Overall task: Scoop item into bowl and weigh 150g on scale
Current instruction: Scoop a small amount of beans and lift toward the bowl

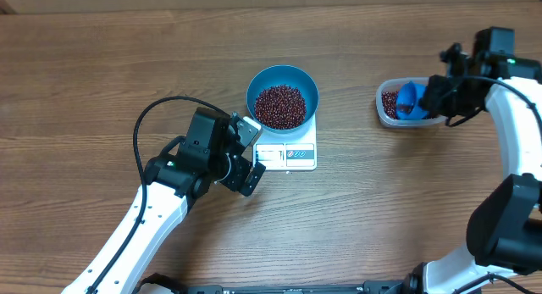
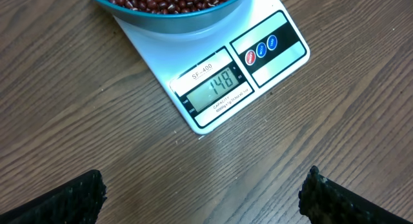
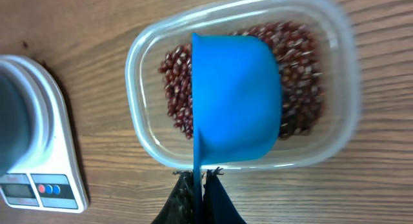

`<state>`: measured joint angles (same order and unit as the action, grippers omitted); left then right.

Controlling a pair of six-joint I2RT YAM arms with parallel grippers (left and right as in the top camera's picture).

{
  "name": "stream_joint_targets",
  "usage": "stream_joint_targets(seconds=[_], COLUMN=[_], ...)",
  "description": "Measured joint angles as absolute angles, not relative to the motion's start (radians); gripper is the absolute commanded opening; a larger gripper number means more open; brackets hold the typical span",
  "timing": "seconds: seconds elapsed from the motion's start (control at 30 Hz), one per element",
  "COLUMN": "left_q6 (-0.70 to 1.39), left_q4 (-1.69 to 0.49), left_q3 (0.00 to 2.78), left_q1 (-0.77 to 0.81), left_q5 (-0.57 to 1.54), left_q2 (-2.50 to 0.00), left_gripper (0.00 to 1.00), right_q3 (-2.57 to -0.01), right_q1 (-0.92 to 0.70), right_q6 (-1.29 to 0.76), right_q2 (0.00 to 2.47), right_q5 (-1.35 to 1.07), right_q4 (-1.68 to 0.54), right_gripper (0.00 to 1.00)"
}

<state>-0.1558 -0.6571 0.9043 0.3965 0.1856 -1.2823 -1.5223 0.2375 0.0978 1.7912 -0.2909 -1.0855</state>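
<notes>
Wood-grain table, bare board.
Left gripper spread wide, empty, just left of scale.
Scale carries blue bowl of beans; display reads 148.
Far right: clear tub, beans inside.
Right gripper pinches handle of blue scoop over tub.

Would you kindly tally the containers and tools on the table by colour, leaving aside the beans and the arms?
Blue: 2 (bowl, scoop)
White: 1 (scale)
Clear: 1 (tub)
Total: 4
</notes>
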Motion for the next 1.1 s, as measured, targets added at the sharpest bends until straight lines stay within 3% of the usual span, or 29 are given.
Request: stream_joint_targets(seconds=[0.23, 0.63, 1.1], left_q6=[-0.156, -0.156, -0.156], left_q4=[-0.657, -0.657, -0.657], left_q3=[0.904, 0.904, 0.904], left_q1=[0.397, 0.397, 0.397], left_q5=[0.186, 0.186, 0.186], left_q2=[-1.282, -1.282, -1.282], left_gripper=[1.0, 1.0, 1.0], right_q3=[-1.532, -1.625, -1.638], right_q1=[0.352, 0.369, 0.068], right_q6=[0.141, 0.157, 0.157], right_q2=[1.79, 1.692, 1.657], right_q5=[-0.581, -0.686, -0.697], right_q4=[-1.13, -1.156, -1.052], right_gripper=[0.04, 0.04, 0.04])
